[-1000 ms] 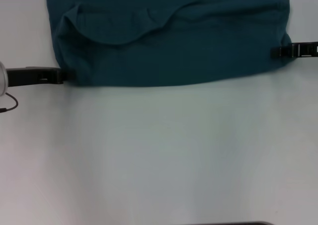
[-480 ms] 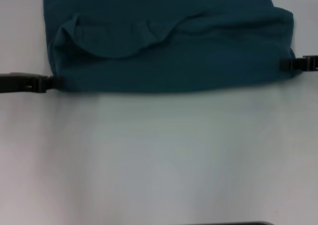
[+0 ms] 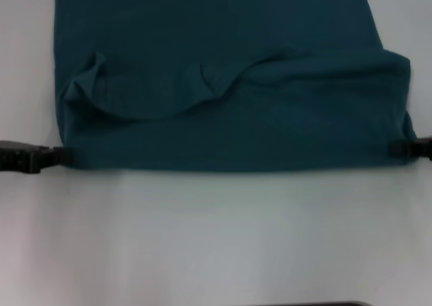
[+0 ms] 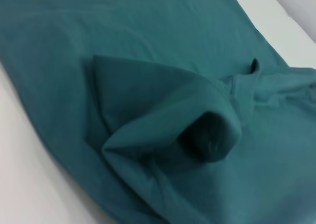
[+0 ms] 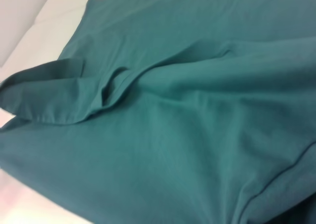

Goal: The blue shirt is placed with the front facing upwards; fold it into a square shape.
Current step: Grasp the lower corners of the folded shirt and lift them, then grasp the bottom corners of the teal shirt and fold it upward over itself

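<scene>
Shirt count: I see one blue shirt [image 3: 229,69] and no other garment.
Shirt position: it lies on the white table [image 3: 216,238], filling the far part of my head view and running off the far edge; the near half of the table is bare white surface.
Shirt fold: a layer of the cloth is doubled over the rest, so the near edge is a thick, straight fold line running from one gripper to the other. The doubled layer ends in a wavy, rumpled edge partway up.
Visible side: plain cloth only; I can make out no lettering and no collar in any view.
Gripper count: two, one at each near corner of the fold.
Left gripper [image 3: 59,156]: it comes in low from the left edge of my head view, its tip touching the shirt's near left corner. It seems to be pinching that corner, but the tips are too dark and small for me to be sure, so I cannot tell.
Right gripper [image 3: 403,148]: only its dark tip shows at the right edge, touching the near right corner. It is clamped on that corner.
Left wrist view: the shirt [image 4: 163,130], with a rolled, tube-like bunch of cloth close to the camera.
Right wrist view: the shirt [image 5: 187,120], with one folded flap lying over the lower layer.
</scene>
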`<state>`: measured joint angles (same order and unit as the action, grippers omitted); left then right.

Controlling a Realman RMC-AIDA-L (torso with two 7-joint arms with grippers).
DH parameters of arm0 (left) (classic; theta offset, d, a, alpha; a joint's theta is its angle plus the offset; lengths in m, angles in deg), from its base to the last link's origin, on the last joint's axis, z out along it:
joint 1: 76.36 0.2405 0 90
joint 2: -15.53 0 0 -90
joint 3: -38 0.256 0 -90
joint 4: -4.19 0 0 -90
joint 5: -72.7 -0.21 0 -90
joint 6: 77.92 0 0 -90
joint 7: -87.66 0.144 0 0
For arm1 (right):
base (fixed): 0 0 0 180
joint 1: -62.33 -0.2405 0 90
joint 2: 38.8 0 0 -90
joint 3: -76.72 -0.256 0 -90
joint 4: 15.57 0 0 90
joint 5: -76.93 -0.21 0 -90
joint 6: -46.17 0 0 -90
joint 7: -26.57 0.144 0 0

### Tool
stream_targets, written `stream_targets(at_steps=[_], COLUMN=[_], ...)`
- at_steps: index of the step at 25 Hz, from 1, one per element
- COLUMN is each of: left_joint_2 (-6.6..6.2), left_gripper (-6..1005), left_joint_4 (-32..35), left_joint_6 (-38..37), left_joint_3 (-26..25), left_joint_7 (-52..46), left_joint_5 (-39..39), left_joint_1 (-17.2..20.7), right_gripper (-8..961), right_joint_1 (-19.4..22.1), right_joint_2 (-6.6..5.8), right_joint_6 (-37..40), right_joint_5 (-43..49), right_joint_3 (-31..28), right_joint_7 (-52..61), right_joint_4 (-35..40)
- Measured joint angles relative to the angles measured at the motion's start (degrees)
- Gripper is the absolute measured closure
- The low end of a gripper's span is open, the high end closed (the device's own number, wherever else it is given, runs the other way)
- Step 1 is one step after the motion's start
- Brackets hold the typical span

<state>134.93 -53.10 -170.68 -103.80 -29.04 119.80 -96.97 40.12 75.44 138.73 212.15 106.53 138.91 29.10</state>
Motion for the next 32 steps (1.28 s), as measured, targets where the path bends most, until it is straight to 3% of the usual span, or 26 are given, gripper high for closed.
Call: stream_targets(at_steps=[9, 20, 32], left_joint_2=[-1.10, -2.10, -2.08], left_gripper=[996, 996, 996], left_joint_4=[-0.8, -0.7, -0.2], left_joint_6=[-9.7, -14.3, -15.9], left_joint_3=[-0.1, -0.2, -1.7], left_joint_7=[3.3, 4.5, 6.5], left_joint_5=[0.0, -1.2, -4.3], left_joint_1=[1.7, 3.3, 5.4], right_gripper=[907, 906, 907], right_joint_1=[4.3, 10.4, 10.5], right_joint_2=[-0.01, 0.29, 0.82], right_joint_6=[7.2, 15.3, 15.3], right_joint_5=[0.0, 0.3, 4.4], right_joint_3=[-0.1, -3.2, -3.8], right_joint_7=[-5.1, -9.8, -12.2], right_joint_4=[0.4, 3.8, 3.2])
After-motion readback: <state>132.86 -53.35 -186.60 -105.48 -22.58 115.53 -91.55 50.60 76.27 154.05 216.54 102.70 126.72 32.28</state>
